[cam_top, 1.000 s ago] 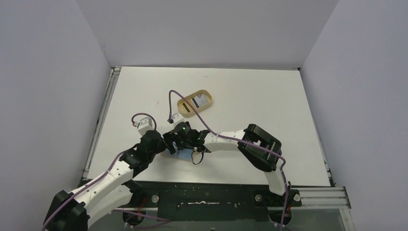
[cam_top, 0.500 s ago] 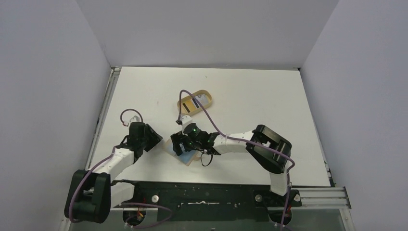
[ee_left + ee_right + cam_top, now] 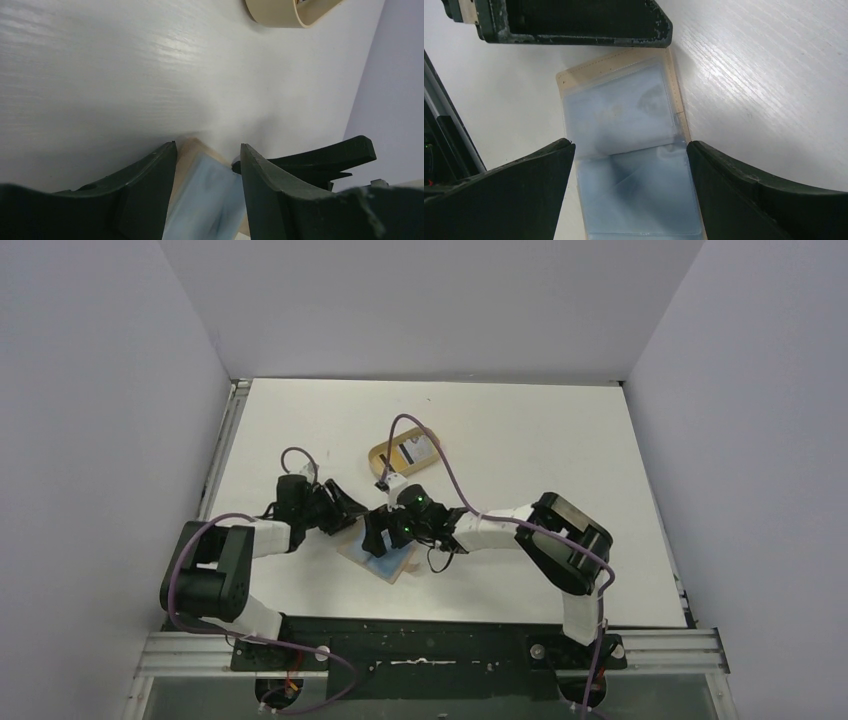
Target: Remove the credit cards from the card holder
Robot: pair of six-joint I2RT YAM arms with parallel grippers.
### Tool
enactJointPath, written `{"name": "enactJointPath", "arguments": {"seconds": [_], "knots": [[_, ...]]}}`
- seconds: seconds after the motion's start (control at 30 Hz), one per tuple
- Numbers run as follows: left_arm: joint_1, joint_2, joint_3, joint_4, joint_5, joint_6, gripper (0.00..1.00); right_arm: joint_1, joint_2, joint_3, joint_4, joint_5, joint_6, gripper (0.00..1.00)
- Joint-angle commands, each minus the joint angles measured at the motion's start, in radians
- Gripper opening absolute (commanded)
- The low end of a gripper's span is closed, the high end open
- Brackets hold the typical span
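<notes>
On table [image 3: 749,75]: card holder [image 3: 619,100] unfolded flat, tan edge, cloudy blue sleeves; left pincer [image 3: 207,146] agape, right pincer [image 3: 629,145] agape.

From up top, the open tan-brown bifold card holder with the light blue inside [image 3: 383,566] was half buried under the right gripper [image 3: 388,536]. The right wrist view chopped its lower part off at the bottom edge, and the left gripper [image 3: 574,30] showed just above its top border. The plastic sleeves were too cloudy to tell whether any credit cards sat in them. The left wrist view had it as a blur running off the bottom. A purple cable [image 3: 406,418] crossed the oval tan wooden tray [image 3: 376,454], whose contents were too small to read. The left wrist view clipped the tray at the top.
</notes>
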Motion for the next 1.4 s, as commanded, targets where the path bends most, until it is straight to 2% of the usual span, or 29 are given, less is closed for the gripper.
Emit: {"name": "enactJointPath", "arguments": {"seconds": [0.0,0.43,0.57,0.67,0.87,1.0,1.2,1.37], "knots": [[-0.018,-0.023,-0.042,-0.105,0.025,0.038,0.48,-0.022,0.014,-0.044,-0.005,-0.058,0.013,0.89],[-0.025,-0.220,-0.161,-0.164,0.056,-0.061,0.32,-0.058,0.029,-0.059,0.043,-0.102,0.029,0.89],[-0.025,-0.289,-0.172,-0.247,0.007,-0.049,0.33,-0.062,0.021,-0.069,0.059,-0.103,0.036,0.89],[-0.024,-0.330,-0.166,-0.331,-0.053,-0.012,0.36,-0.061,-0.061,-0.087,0.016,-0.050,0.019,0.89],[-0.024,-0.409,-0.154,-0.481,-0.139,0.043,0.42,-0.022,-0.271,-0.061,-0.369,0.249,-0.034,0.92],[-0.029,-0.454,-0.159,-0.522,-0.160,0.053,0.43,-0.011,-0.360,-0.109,-0.502,0.356,0.028,0.92],[-0.069,-0.423,-0.192,-0.457,-0.158,0.011,0.43,-0.014,-0.369,-0.207,-0.462,0.316,0.135,0.90],[-0.134,-0.400,-0.209,-0.409,-0.170,-0.047,0.43,-0.009,-0.361,-0.240,-0.390,0.270,0.186,0.81]]}}
